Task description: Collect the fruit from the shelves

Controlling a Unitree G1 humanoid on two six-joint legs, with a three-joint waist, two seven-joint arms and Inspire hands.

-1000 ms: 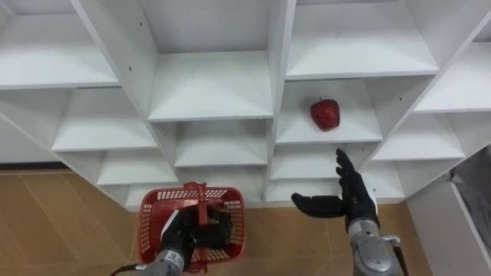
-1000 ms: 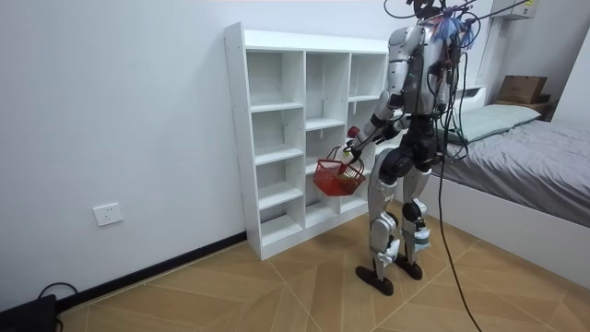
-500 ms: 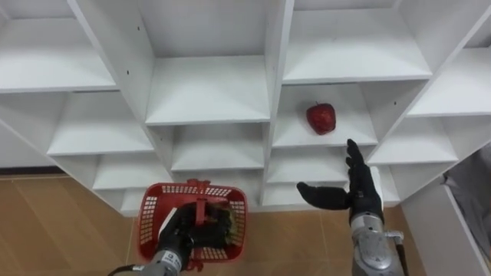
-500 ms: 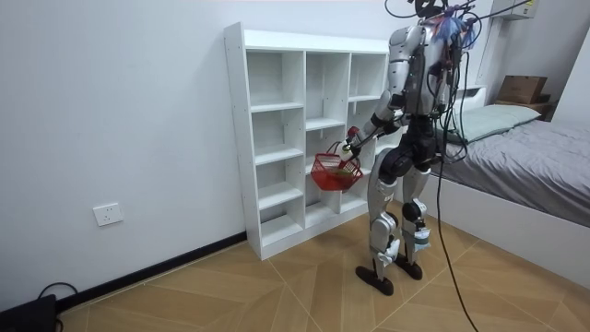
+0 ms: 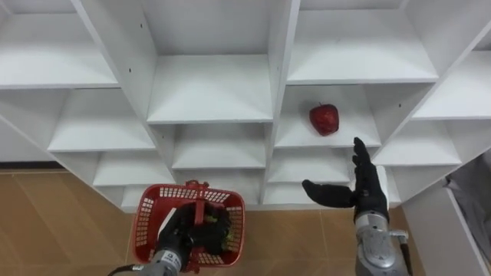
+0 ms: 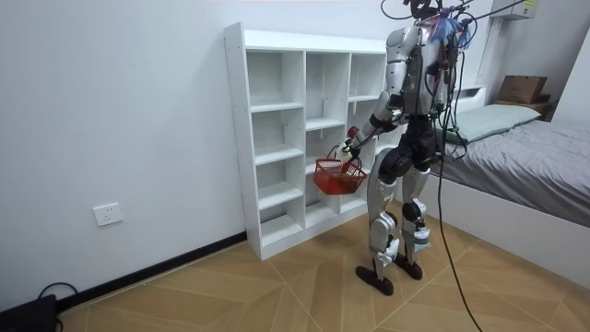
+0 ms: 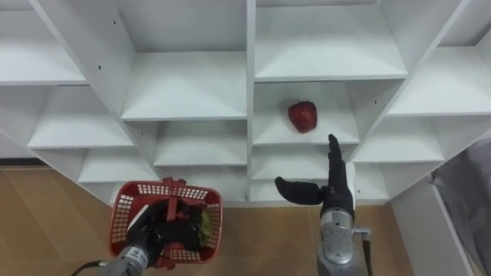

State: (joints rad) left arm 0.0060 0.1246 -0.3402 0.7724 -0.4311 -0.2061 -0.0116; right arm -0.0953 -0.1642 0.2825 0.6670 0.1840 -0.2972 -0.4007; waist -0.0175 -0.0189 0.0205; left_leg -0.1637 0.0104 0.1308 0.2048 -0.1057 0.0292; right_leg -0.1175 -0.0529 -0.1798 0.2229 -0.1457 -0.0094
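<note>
A red apple (image 5: 324, 119) lies on a shelf of the white closet (image 5: 211, 100), in the compartment right of the middle column. My right hand (image 5: 360, 192) is open below and in front of that shelf, fingers straight up and thumb spread to the left, apart from the apple. My left hand (image 5: 184, 234) is shut on the handle of a red plastic basket (image 5: 147, 222), held low in front of the bottom shelves. Something greenish (image 7: 203, 224) lies inside the basket. In the room view I stand upright facing the closet (image 6: 277, 138), the basket (image 6: 337, 175) at hip height.
The closet's other compartments hold nothing that I can see. Wooden floor (image 5: 46, 222) lies below. A bed (image 6: 525, 175) stands behind me at the room view's right, its grey edge (image 5: 472, 184) at my right.
My right hand has shifted a little to the right and stays open below the apple's shelf. The basket is at about the same place in view.
</note>
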